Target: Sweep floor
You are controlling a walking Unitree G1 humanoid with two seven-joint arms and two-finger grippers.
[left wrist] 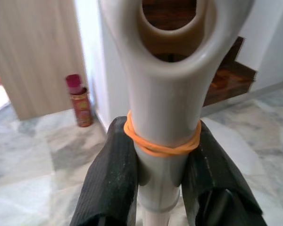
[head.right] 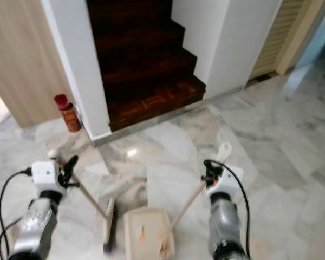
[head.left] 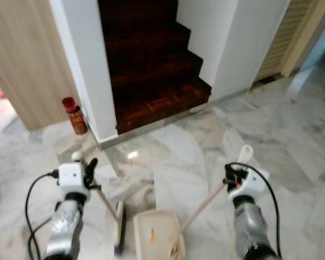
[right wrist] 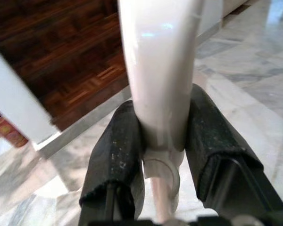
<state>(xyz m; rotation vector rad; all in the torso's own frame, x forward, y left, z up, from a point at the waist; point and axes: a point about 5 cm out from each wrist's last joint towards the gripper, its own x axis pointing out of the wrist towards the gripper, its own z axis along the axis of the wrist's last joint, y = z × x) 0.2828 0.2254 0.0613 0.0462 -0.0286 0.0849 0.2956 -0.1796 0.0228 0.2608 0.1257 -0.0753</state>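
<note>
My left gripper is shut on the pale handle of a broom, just below its hanging loop, where an orange rubber band wraps it. The broom head rests on the marble floor between my arms. My right gripper is shut on the white dustpan handle, which slants down to the cream dustpan lying on the floor beside the broom head. A small orange scrap lies in the pan.
Dark wooden stairs rise straight ahead between white walls. A red can stands at the left wall's foot beside a wood panel. A louvered door is at the far right. Open marble spreads rightward.
</note>
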